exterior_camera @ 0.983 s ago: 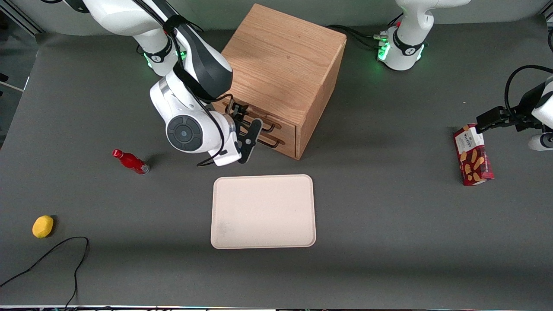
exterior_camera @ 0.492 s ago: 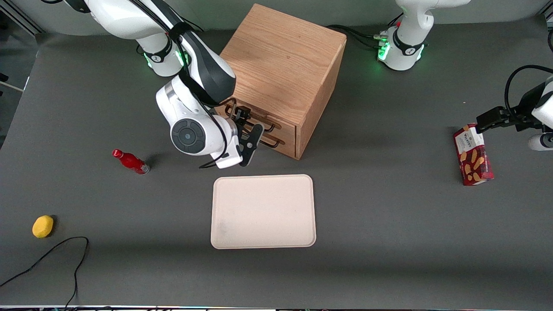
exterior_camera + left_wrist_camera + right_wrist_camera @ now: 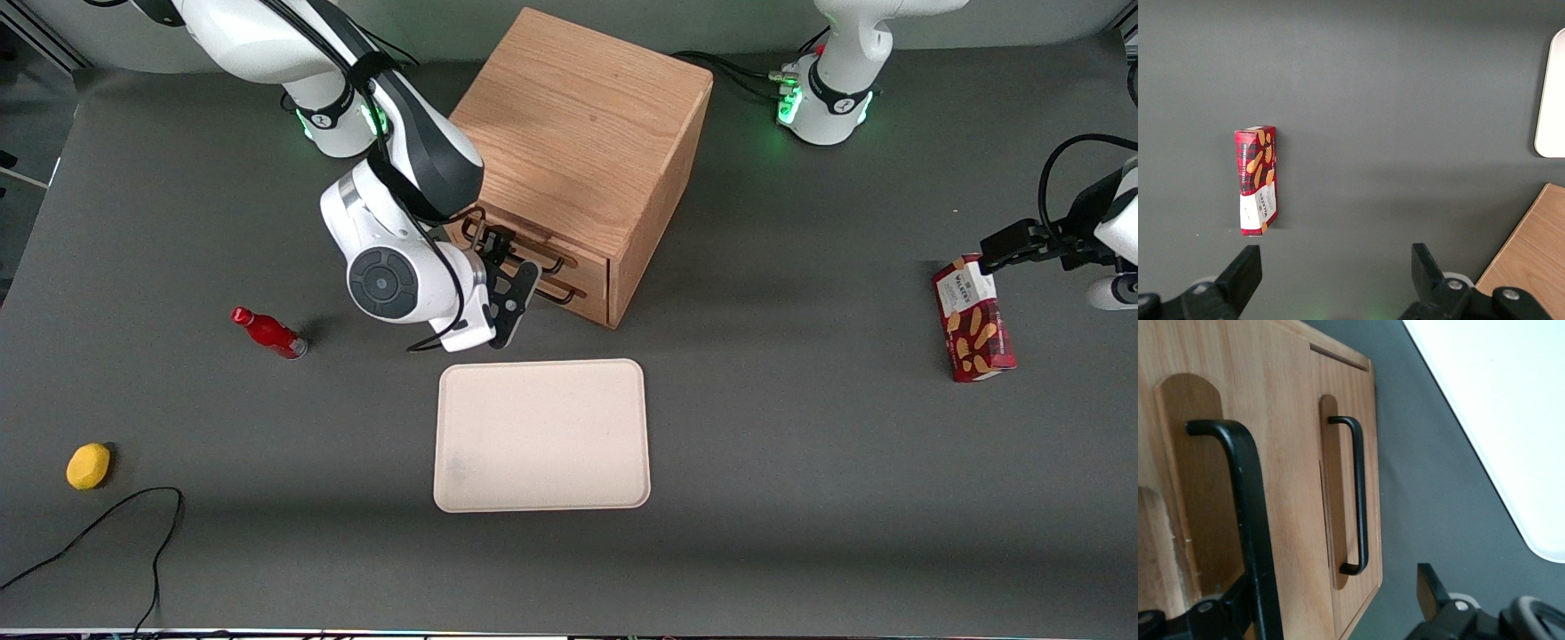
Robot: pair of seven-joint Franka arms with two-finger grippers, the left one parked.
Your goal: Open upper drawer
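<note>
**Cabinet** (image 3: pixel 587 133): light-oak box, standing on the dark grey surface (image 3: pixel 800 489) about midway along it. Its front holds two drawers, one above the other.

**Upper drawer** (image 3: pixel 569 258): the higher of the two, directly under the cabinet top. The front lies flush with the cabinet face, so it is shut. Its thin black wire handle (image 3: pixel 1251 520) stands over a rounded recess in the front (image 3: pixel 1191 487).

**Lower drawer** (image 3: pixel 1345 420): matching front with the same black handle (image 3: pixel 1358 493), nearest the surface and also flush.

**End effector** (image 3: pixel 508 267): on the working arm, in front of the cabinet at the height of the upper drawer. It is released, its fingers spread wide. In the right wrist view (image 3: pixel 1331 587) the upper handle runs down into the gap between them, close against one finger (image 3: pixel 1231 603). Whether that finger touches the bar cannot be told. The other finger (image 3: pixel 1428 583) is well apart from the bar.

**Tray** (image 3: pixel 542 436): pale cream, rectangular with rounded corners. It lies flat on the surface, nearer the front camera than the cabinet.

**Red bottle** (image 3: pixel 268 332): lies on its side toward the working arm's end of the surface.

**Yellow object** (image 3: pixel 88 466): small and rounded, nearer the front camera than the bottle. A black cable (image 3: pixel 107 524) lies beside it.

**Biscuit box** (image 3: pixel 973 331): red, lying flat toward the parked arm's end.
</note>
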